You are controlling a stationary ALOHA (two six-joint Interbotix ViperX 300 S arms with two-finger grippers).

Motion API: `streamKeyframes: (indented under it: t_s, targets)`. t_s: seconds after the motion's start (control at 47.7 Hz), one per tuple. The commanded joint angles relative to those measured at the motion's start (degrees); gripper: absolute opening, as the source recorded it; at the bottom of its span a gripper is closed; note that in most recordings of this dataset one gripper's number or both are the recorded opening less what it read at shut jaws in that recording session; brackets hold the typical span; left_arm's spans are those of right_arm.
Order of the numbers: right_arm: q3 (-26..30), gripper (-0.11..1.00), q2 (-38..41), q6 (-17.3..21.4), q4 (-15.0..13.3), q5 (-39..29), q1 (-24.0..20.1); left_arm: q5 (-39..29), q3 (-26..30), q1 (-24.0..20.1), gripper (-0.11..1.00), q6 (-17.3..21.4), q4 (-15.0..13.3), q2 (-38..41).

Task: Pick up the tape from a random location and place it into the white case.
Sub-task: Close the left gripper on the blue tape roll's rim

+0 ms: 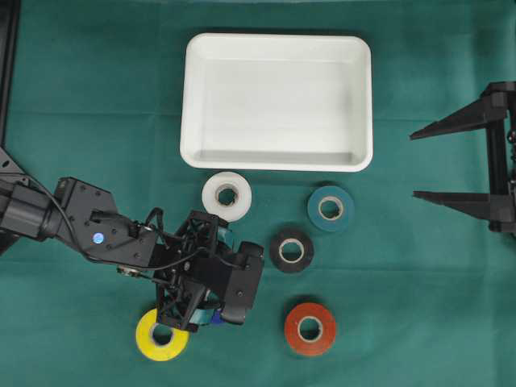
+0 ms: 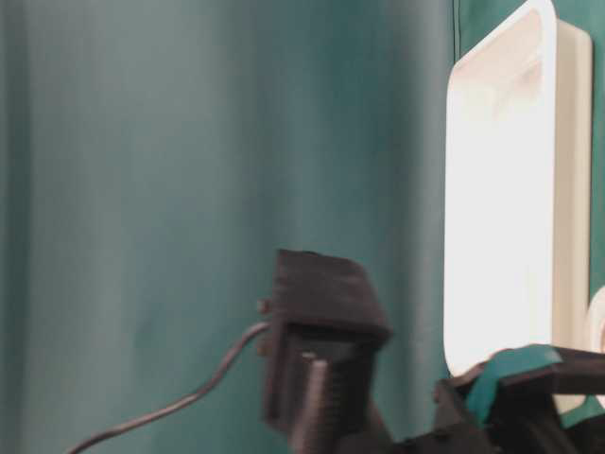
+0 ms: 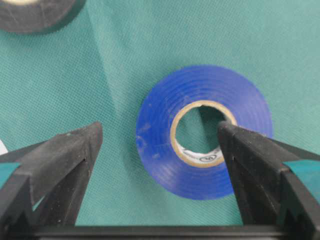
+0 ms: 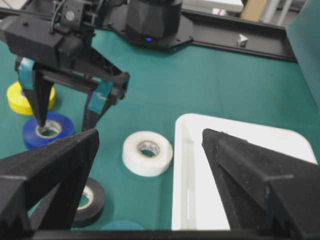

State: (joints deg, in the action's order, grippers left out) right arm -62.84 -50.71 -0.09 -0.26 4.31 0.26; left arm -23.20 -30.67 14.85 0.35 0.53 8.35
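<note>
Left gripper (image 3: 160,150), jaws spread wide, hangs over the blue tape (image 3: 204,131) lying on the cloth, well short of the white case (image 1: 278,101), and should probably centre before closing.

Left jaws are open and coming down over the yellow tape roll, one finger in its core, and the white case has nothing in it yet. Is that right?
Not quite: the roll is blue, not yellow. The left wrist view shows the blue tape roll between the open jaws of the left gripper, one finger over its core. The yellow tape roll lies beside it, untouched. The white case indeed holds nothing.
</note>
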Motion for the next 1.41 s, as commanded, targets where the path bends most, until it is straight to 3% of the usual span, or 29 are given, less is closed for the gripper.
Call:
streamKeyframes:
  t_s: [0.0, 0.482, 0.566, 0.713, 0.776, 1.174, 1.384]
  targets:
    - [1.1, 0.92, 0.4, -0.1, -0.1, 0.4, 0.1, 1.5, 0.1, -0.3, 0.98, 0.0, 0.1, -0.4]
    - [1.1, 0.92, 0.4, -0.1, -0.2, 0.3, 0.1, 2.7, -0.2, -0.5, 0.95, 0.1, 0.1, 1.9]
    - [1.1, 0.92, 0.4, -0.1, -0.2, 0.3, 0.1, 2.8, 0.1, -0.5, 0.80, 0.1, 0.1, 1.9]
    - [1.1, 0.92, 0.4, -0.1, -0.2, 0.3, 0.1, 2.7, 0.4, -0.5, 0.36, 0.1, 0.1, 1.8]
    - [1.1, 0.92, 0.4, -0.1, -0.2, 0.3, 0.1, 2.6, 0.4, -0.5, 0.24, 0.2, 0.1, 1.8]
    - [1.1, 0.92, 0.4, -0.1, -0.2, 0.2, 0.1, 1.4, 1.4, -0.1, 0.24, -0.4, -0.2, 0.3]
    - [1.1, 0.92, 0.4, -0.1, -0.2, -0.2, 0.1, -5.4, 3.8, 0.5, 0.24, -0.5, -0.2, -5.1]
